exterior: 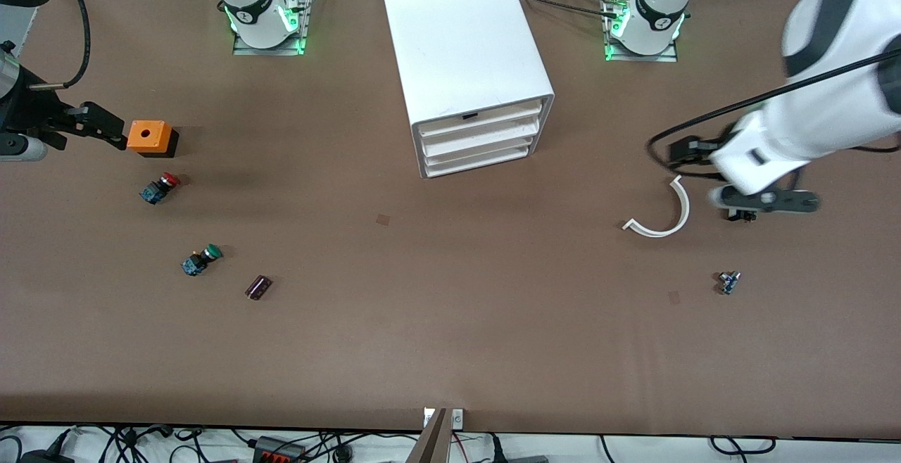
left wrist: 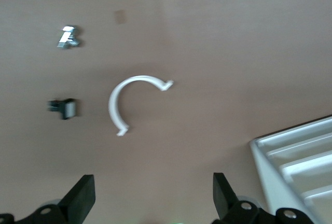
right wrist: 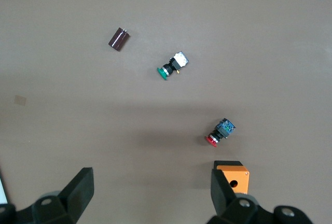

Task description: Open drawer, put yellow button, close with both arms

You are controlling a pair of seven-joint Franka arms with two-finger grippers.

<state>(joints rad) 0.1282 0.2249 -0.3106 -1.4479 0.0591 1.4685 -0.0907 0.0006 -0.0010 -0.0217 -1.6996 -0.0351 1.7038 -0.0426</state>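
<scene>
The white cabinet (exterior: 468,48) stands at the table's middle, between the two arm bases. Its uppermost drawer (exterior: 479,119) is shut, like the ones below it. A corner of the cabinet shows in the left wrist view (left wrist: 295,156). The yellow button is not in view in any frame. My left gripper (exterior: 767,201) (left wrist: 153,195) is open and empty above the table at the left arm's end, beside a white curved piece (exterior: 665,213) (left wrist: 127,102). My right gripper (exterior: 105,129) (right wrist: 150,190) is open and empty at the right arm's end, right beside an orange box (exterior: 149,137) (right wrist: 233,177).
A red-capped button (exterior: 160,187) (right wrist: 220,132), a green-capped button (exterior: 202,259) (right wrist: 172,67) and a dark maroon cylinder (exterior: 258,287) (right wrist: 119,39) lie nearer the front camera than the orange box. A small metal part (exterior: 728,281) (left wrist: 67,37) and a small black part (left wrist: 63,108) lie near the left gripper.
</scene>
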